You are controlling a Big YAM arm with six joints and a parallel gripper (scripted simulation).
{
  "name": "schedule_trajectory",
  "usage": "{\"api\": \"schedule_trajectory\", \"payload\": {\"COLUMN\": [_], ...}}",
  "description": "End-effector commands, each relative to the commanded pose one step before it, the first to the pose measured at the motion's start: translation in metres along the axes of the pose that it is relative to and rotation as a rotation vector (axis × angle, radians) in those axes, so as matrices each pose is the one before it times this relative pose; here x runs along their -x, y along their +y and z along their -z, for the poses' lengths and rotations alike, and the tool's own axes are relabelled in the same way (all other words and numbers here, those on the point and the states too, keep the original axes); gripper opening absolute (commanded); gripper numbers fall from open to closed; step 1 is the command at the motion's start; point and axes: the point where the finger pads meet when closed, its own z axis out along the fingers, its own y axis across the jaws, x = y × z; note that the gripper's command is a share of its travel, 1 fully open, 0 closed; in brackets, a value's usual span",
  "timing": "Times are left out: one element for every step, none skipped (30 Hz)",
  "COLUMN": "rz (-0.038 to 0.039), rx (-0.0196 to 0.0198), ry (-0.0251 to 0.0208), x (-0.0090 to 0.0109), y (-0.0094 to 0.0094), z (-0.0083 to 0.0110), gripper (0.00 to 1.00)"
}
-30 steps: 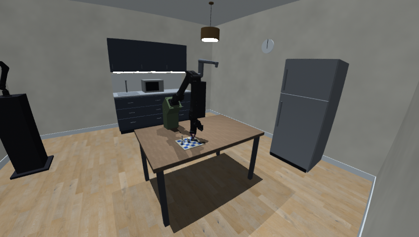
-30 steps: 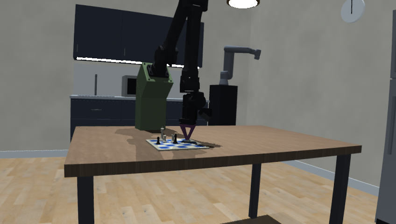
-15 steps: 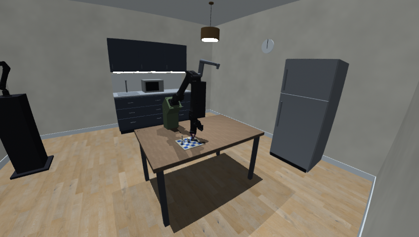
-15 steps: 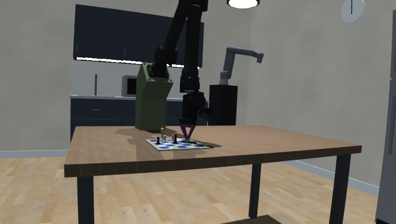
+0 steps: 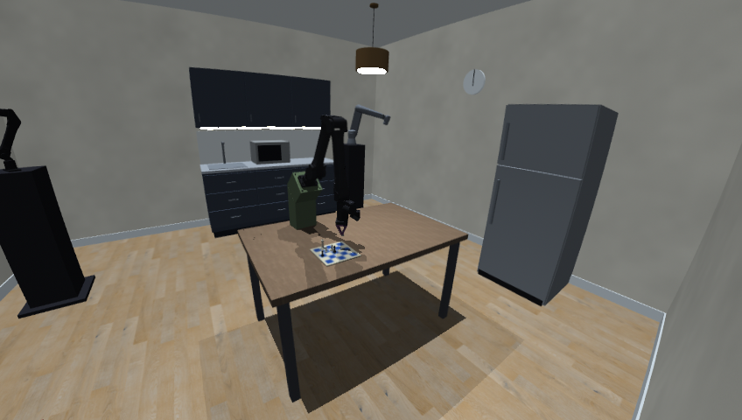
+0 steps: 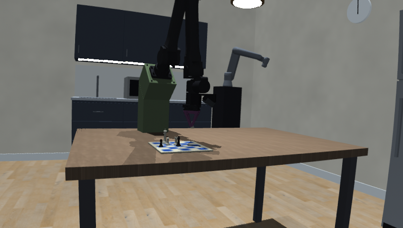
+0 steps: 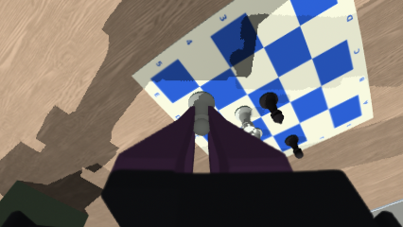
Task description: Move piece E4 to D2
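My gripper (image 7: pixel 201 113) is shut on a white pawn (image 7: pixel 201 106) and holds it well above the blue-and-white chessboard (image 7: pixel 279 66). In the top and exterior views the purple fingers (image 6: pixel 191 121) hang over the board's far side (image 6: pixel 180 147), high above the table; it shows small in the top view (image 5: pixel 341 227). The pawn is too small to make out there. On the board stand white pieces (image 7: pixel 246 118) and two black pieces (image 7: pixel 271 105) (image 7: pixel 293 142), all upright. The gripper's shadow falls near row 3 at the board's edge (image 7: pixel 243 44).
The arm's green base (image 6: pixel 155 101) stands at the table's back edge behind the board. Several pieces (image 6: pixel 169 138) cluster at the board's left side. A black pedestal with a grey arm (image 6: pixel 227 106) stands behind the table. A fridge (image 5: pixel 541 198) is at the right.
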Motion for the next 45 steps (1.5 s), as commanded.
{"api": "schedule_trajectory", "payload": {"rz": [-0.00942,0.0,0.0,0.00057,0.0015,0.00114,-0.00051,-0.00128,-0.00065,0.00033,0.00034,-0.00005,-0.00017,0.0,0.00003,-0.00798,-0.01844,-0.02363,0.0,0.0,-0.03303,-0.03656,-0.03307,-0.02359,-0.01146,-0.00204,0.0,0.01602,-0.00068,0.00026,-0.00044,-0.0001,-0.00001,-0.00906,-0.00429,0.0,0.0,0.00687,0.00102,0.00084,0.00009,0.00021,0.00014,0.00074,0.00091], "rx": [-0.00585,0.0,0.0,-0.00582,0.00425,0.00312,-0.00058,-0.00341,0.0026,0.00722,0.0006,-0.00272,-0.00293,-0.00005,0.00002,-0.00043,0.00287,-0.00065,0.0,0.0,-0.00113,-0.00157,-0.00172,-0.00136,-0.0007,-0.00013,0.0,0.01307,0.00772,-0.0029,0.00431,0.0009,0.00006,-0.00705,-0.02512,0.0,0.0,-0.017,0.00647,0.00546,0.00796,0.00162,-0.00148,-0.00099,-0.00086], "ry": [-0.00647,0.0,0.0,-0.0077,0.00268,0.00227,0.00031,-0.00136,0.00376,0.00683,0.00023,-0.00256,-0.00274,-0.00004,0.00001,0.00385,0.00732,-0.00055,0.0,0.0,-0.00097,-0.00127,-0.00133,-0.00109,-0.00057,-0.00011,0.0,-0.01051,0.00856,-0.00321,0.00606,0.00153,0.00014,0.00594,-0.01763,0.0,0.0,-0.02695,0.00471,0.00571,0.0085,0.00131,-0.0023,-0.00197,-0.00201], "x": [0.00429,0.0,0.0,0.00451,-0.00168,-0.00149,-0.0002,0.0009,-0.00041,-0.0018,-0.00009,0.00063,0.00068,0.00001,0.0,0.00031,-0.00158,0.00327,0.0,0.0,0.00454,0.00499,0.00455,0.00334,0.00167,0.0003,0.0,0.00721,-0.00902,0.001,-0.00182,-0.00044,-0.00004,-0.00403,0.00866,0.0,0.0,0.01058,-0.00269,-0.00309,-0.00262,0.00011,0.00148,0.00129,0.00132], "y": [-0.00227,0.0,0.0,-0.00383,0.00266,0.00188,-0.00037,-0.00209,-0.00026,0.002,0.00017,-0.00067,-0.00072,-0.00001,0.00001,-0.00435,-0.00746,-0.01156,0.0,0.0,-0.01629,-0.01815,-0.0165,-0.0118,-0.00573,-0.00102,0.0,0.00836,0.00834,-0.00079,0.00124,0.00027,0.00002,-0.00447,-0.01327,0.0,0.0,-0.0043,0.00372,0.00279,0.00227,0.00017,-0.00082,-0.00049,-0.00038], "z": [0.02568,0.0,0.0,0.00432,0.00253,0.00164,0.00105,0.00063,-0.00186,-0.00278,-0.00015,0.0,0.0,0.0,0.0,-0.0006,-0.0029,-0.00025,0.0,0.0,-0.00001,0.00047,0.00086,0.00087,0.0005,0.00009,0.0,-0.0004,0.00243,0.00145,-0.00247,-0.00058,-0.00005,0.00022,0.00301,0.0,0.0,0.00534,-0.00178,-0.00311,-0.00466,-0.00214,-0.00109,-0.00158,-0.00203], "gripper": [0.0,0.0,0.0,0.0,0.0,0.0,0.0,0.0,0.0,0.0,0.0,0.0,0.0,0.0,0.0,0.0,0.0,0.0,0.0,0.0,0.0,0.0,0.0,0.0,0.0,0.0,0.0,0.0,0.0,0.0,0.0,0.0,0.0,0.0,0.0,0.0,0.0,0.0,0.0,0.0,0.0,0.0,0.0,0.0,0.0]}}
